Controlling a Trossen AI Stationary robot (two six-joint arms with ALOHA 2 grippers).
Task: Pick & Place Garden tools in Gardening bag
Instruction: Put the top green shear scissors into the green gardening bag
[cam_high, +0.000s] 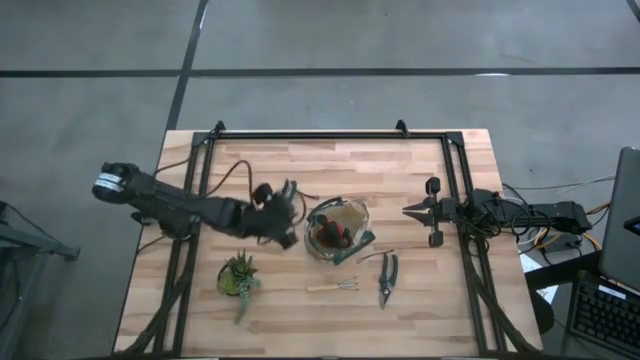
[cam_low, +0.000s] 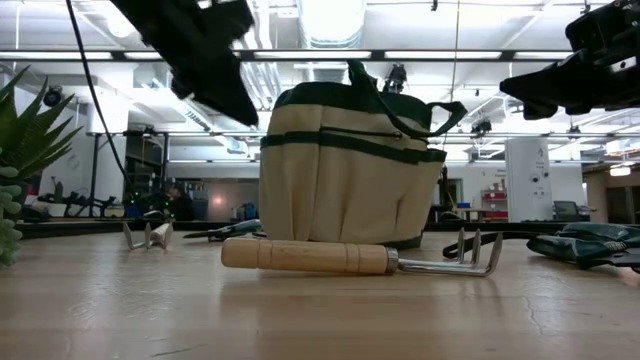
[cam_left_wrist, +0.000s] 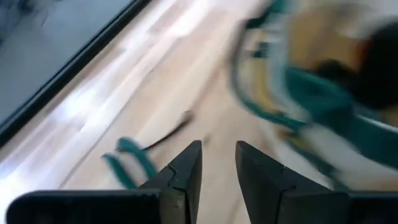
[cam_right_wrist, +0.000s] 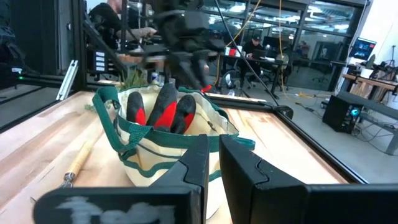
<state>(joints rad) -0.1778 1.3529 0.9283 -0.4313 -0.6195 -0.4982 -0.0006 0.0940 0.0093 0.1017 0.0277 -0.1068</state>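
Observation:
The olive-and-tan gardening bag (cam_high: 338, 230) stands upright mid-table with a red-and-black glove (cam_right_wrist: 165, 107) sticking out of its top. My left gripper (cam_high: 292, 205) moves slightly open just left of the bag, slanting down, above a teal-handled pruner (cam_left_wrist: 127, 158) that lies flat on the table. A wooden-handled rake (cam_high: 335, 287) and a second pruner (cam_high: 387, 280) lie flat on the near side of the bag. Another small pronged tool (cam_low: 148, 236) lies left of the bag. My right gripper (cam_high: 408, 211) waits at the right, level, its fingers almost together, with nothing between them.
A small potted succulent (cam_high: 238, 275) stands near the front left. A black metal frame (cam_high: 330, 134) runs along the table's far edge and down both sides. Bare wood lies between the bag and the right gripper.

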